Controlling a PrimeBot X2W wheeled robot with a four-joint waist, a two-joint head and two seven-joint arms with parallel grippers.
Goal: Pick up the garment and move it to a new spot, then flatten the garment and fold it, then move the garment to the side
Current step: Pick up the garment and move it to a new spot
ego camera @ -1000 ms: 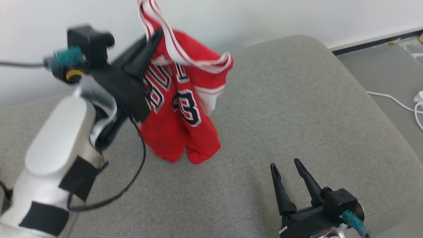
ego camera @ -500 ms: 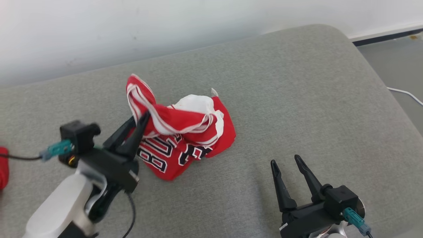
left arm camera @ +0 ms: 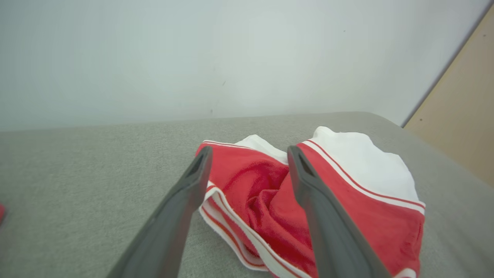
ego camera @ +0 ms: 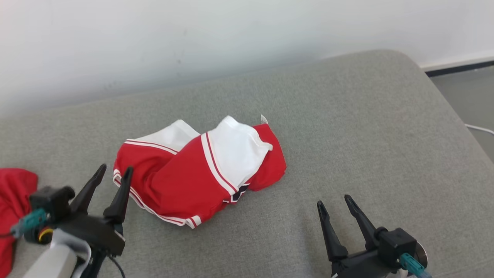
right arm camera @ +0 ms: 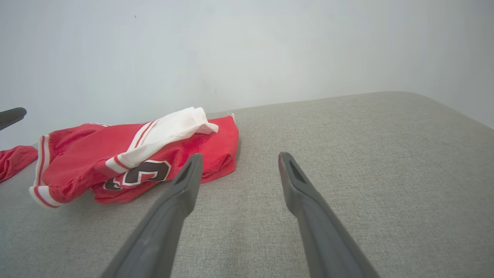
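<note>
Just ahead of the left hand's (ego camera: 115, 168) fingertips, the red-and-white garment (ego camera: 200, 173) lies in a crumpled heap on the grey sofa cushion (ego camera: 347, 135), its striped edge nearly touching the nearer finger. That hand's fingers stand wide apart and hold nothing. The right hand (ego camera: 333, 200), fingers also spread and empty, hovers low over bare cushion, with the heap ahead of it and off to its left.

Judging by how it lies, the garment is already at its new spot and flattening is the step in hand. That calls for each hand to pinch an outer edge, striped hem on the left and red fold on the right, then draw them apart.

Count: one garment, two hands, one cushion, one other red cloth (ego camera: 13, 193) left of the left hand, and one white cable (ego camera: 480, 128) far right.
</note>
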